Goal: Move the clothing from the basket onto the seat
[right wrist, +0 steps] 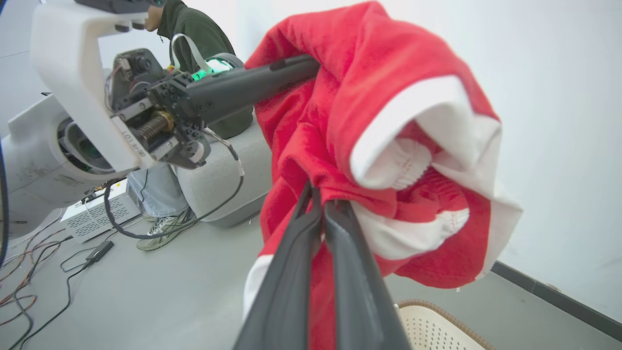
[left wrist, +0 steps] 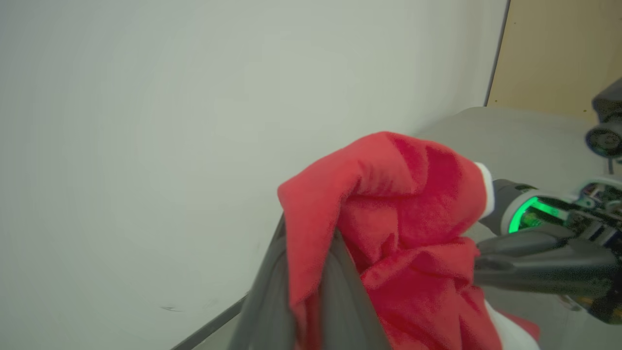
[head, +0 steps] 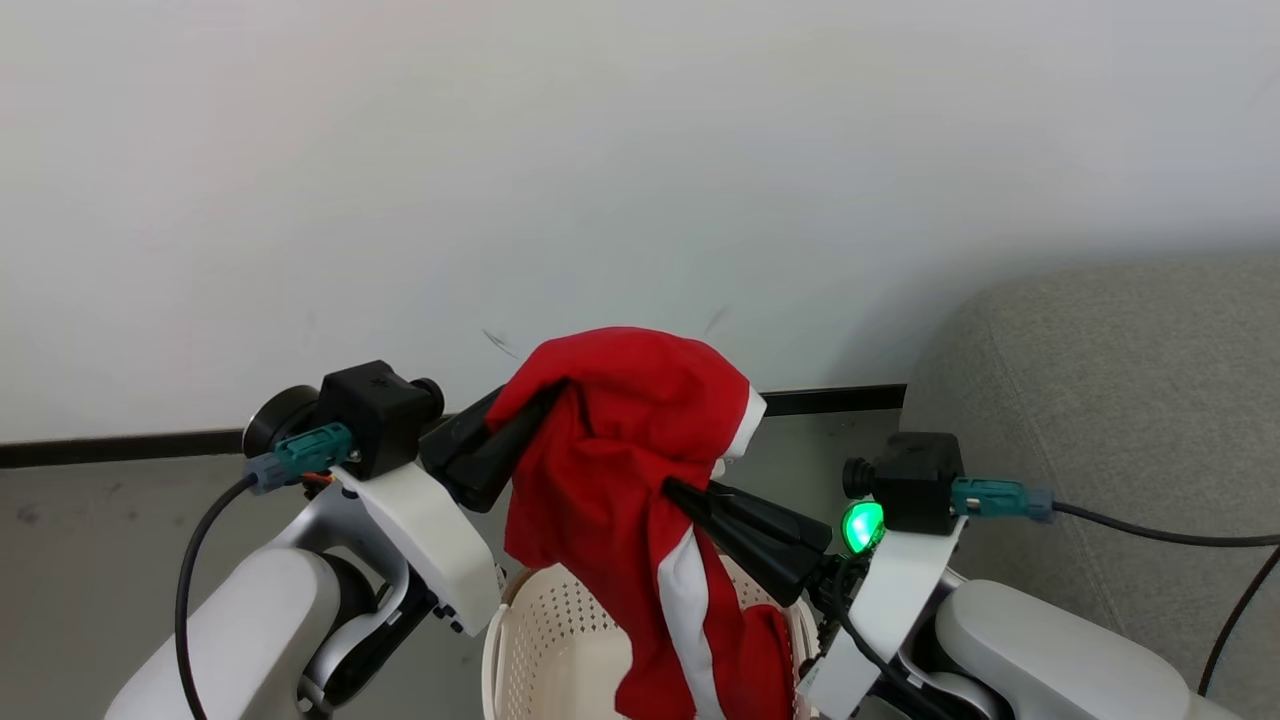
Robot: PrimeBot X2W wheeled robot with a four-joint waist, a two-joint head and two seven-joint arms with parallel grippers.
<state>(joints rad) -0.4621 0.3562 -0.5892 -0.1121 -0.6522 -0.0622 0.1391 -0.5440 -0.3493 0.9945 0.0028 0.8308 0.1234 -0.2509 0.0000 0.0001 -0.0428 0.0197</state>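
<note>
Hanging above the basket [head: 560, 620] in the head view, the red clothing [head: 620, 430] is pinched by the left end effector [head: 548, 400] and the right end effector [head: 675, 488], probably to lift it clear of the rim toward the seat [head: 1100, 400] on the right. In the left wrist view, that arm's fingers clamp a fold. In the right wrist view, the fingers are pressed together on cloth, with a person [right wrist: 160, 194] and floor cables [right wrist: 43, 272] beyond.

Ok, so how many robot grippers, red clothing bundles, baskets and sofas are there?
2 grippers: left gripper, right gripper
1 red clothing bundle
1 basket
1 sofa
Total: 5
</note>
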